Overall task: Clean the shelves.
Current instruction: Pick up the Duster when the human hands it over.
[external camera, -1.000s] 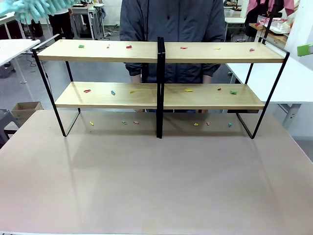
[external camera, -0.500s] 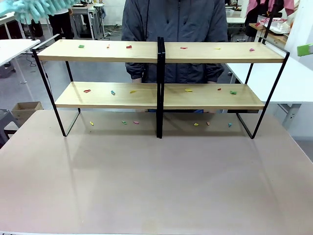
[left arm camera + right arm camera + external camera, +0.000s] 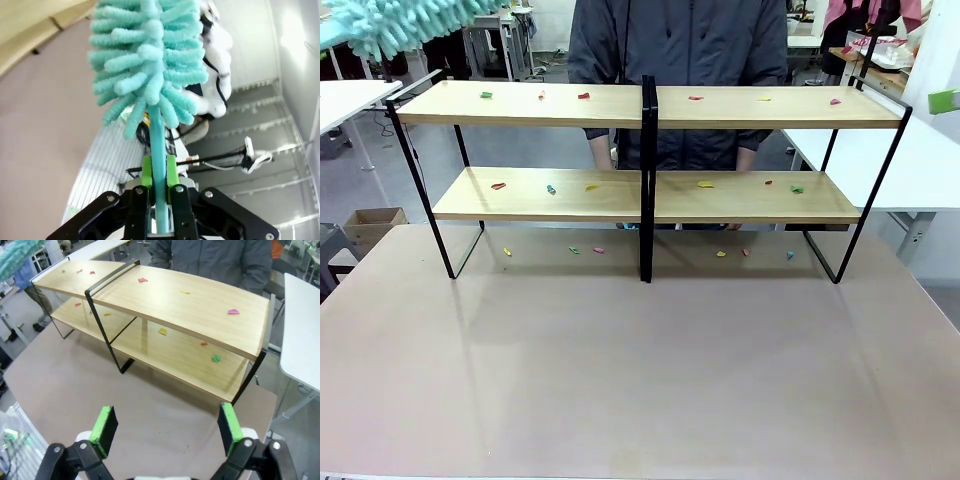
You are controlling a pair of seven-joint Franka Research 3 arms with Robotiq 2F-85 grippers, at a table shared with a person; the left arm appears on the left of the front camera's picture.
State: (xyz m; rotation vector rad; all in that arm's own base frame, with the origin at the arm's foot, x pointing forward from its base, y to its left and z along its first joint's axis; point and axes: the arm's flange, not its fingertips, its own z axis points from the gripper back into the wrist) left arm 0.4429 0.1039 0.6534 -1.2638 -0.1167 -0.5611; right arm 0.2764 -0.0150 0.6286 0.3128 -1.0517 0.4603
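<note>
The shelves (image 3: 740, 106) are a wide two-tier rack of light-wood boards in a black frame, standing across the far half of the table; the right wrist view shows the shelves (image 3: 190, 305) from above. Small coloured scraps (image 3: 584, 96) lie on both boards and on the table under them. A teal fluffy duster (image 3: 395, 20) hangs at the top left, above the rack's left end. In the left wrist view my left gripper (image 3: 159, 172) is shut on the duster (image 3: 150, 60) handle. My right gripper (image 3: 165, 427) is open above the table, short of the rack's right end.
A person in a dark jacket (image 3: 680, 45) stands right behind the rack, hands low behind the lower board. White tables (image 3: 930, 160) flank both sides. A cardboard box (image 3: 370, 225) sits on the floor at left. The pinkish table (image 3: 640, 380) spreads out in front of the rack.
The duster has shifted a little to the right at the top left. The person has moved slightly behind the rack.
</note>
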